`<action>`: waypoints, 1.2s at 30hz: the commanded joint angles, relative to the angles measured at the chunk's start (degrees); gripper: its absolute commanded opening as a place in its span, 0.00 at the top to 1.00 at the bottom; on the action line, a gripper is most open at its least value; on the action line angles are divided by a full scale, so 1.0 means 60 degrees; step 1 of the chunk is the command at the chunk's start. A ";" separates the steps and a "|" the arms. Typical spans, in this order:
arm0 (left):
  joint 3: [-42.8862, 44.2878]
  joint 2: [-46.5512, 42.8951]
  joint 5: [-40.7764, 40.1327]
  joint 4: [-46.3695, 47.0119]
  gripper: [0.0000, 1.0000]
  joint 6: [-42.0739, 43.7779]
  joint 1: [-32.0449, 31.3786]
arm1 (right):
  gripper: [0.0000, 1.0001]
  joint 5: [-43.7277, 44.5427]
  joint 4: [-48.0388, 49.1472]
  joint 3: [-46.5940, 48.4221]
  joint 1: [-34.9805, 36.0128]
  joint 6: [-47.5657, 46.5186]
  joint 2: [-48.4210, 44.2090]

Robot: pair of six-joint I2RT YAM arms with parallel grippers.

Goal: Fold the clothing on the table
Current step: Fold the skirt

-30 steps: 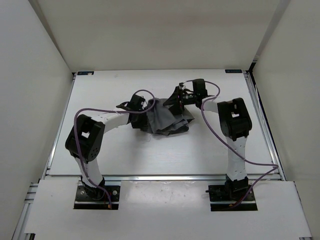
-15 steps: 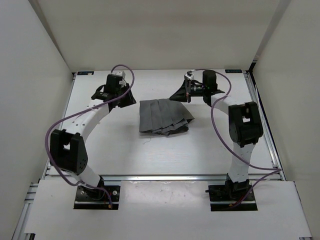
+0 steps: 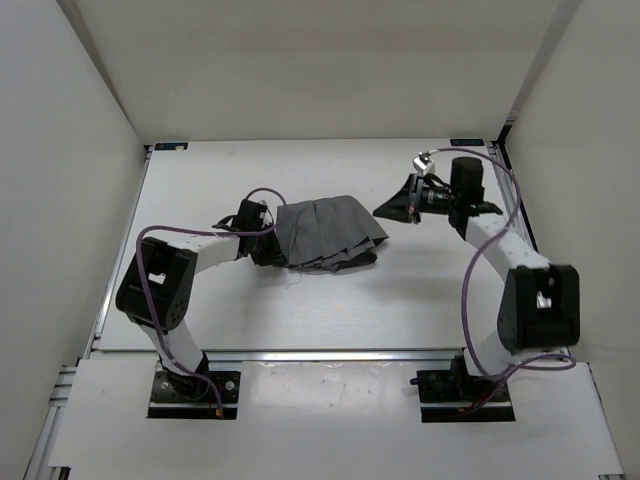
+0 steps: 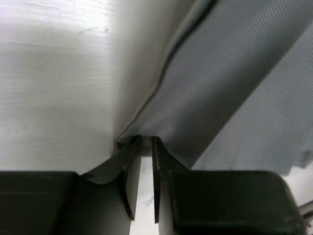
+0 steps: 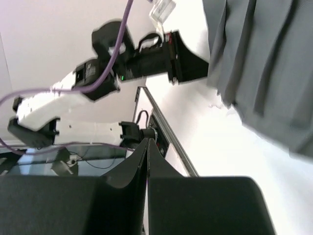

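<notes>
The grey pleated clothing (image 3: 325, 232) lies folded flat in the middle of the white table (image 3: 330, 310). My left gripper (image 3: 272, 246) is low at the clothing's left edge. In the left wrist view its jaws (image 4: 145, 142) stand a narrow gap apart, the tips right at the hem of the clothing (image 4: 234, 83), with table showing between them. My right gripper (image 3: 383, 209) hovers just right of the clothing, shut and empty. Its closed fingers (image 5: 147, 143) point across the table past the clothing (image 5: 264, 63).
White walls enclose the table on three sides. Aluminium rails (image 3: 525, 250) run along its edges. Purple cables loop off both arms. The left arm (image 5: 122, 58) shows across the table in the right wrist view.
Both grippers let go of the bunched clothing, which now lies flat. The left arm swung out left, then returned to the left hem, jaws narrowing. The right gripper drew back right and shut.
</notes>
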 commanded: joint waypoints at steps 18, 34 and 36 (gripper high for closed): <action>0.0956 -0.3963 -0.1497 -0.1977 0.27 0.0490 0.0882 | 0.39 0.4467 -0.4928 -0.1843 -0.1875 -0.3650 -0.4267; -0.2607 -0.8495 -0.0709 -0.4500 0.02 0.1485 0.2509 | 0.32 0.5512 -0.5003 -0.3060 -0.2477 -0.3723 -0.3916; -0.2593 -0.8071 -0.0649 -0.4587 0.02 0.1617 0.2480 | 0.31 0.5366 -0.4959 -0.3030 -0.2492 -0.3708 -0.3799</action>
